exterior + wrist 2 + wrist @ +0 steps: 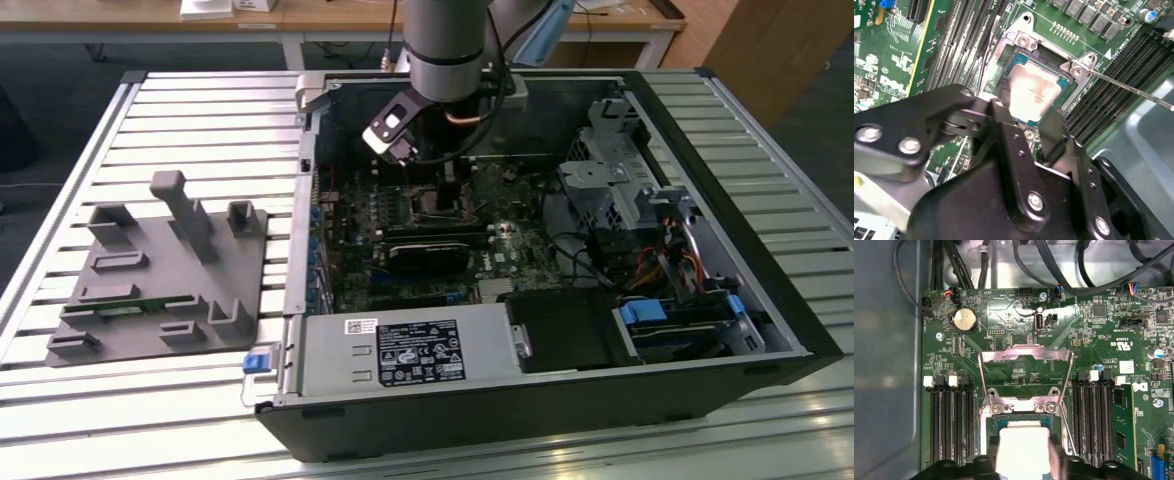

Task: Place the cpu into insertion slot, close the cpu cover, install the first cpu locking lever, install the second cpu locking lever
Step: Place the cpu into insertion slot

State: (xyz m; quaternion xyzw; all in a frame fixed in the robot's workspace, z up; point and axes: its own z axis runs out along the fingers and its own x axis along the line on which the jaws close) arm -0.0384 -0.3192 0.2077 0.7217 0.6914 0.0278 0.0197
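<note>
fingers point(1004, 131) straddle the cpu point(1034, 92) (first wrist view: cpu cover point(1026, 354) raised open).

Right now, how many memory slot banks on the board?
2. One bank sits on one side of the insertion slot, the other bank on the opposite side. The end effector covers part of the board, so more may be hidden.

Silvery-tan cpu point(1034, 92), green mobo point(1089, 340)
</note>
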